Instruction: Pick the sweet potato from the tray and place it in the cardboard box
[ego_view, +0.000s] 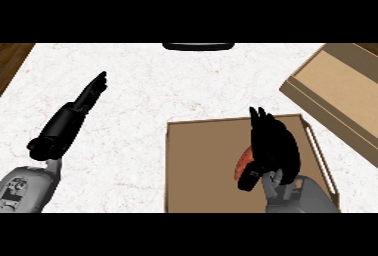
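Right hand on the sweet potato, still over the tray.

The right hand (272, 145) lay over the sweet potato (242, 163) on the brown tray (199, 170), its fingers draped across the vegetable, though whether they had actually closed round it could not be told. Only an orange-red sliver showed at the hand's left edge; the rest was hidden. The cardboard box (332, 85) stood apart, beyond the tray's far right corner, and no sweet potato showed in it, so lifting, carrying and placing all appeared to remain. The left hand (90, 95) rested open, fingers straight, over the white surface (148, 80) well left of the tray.
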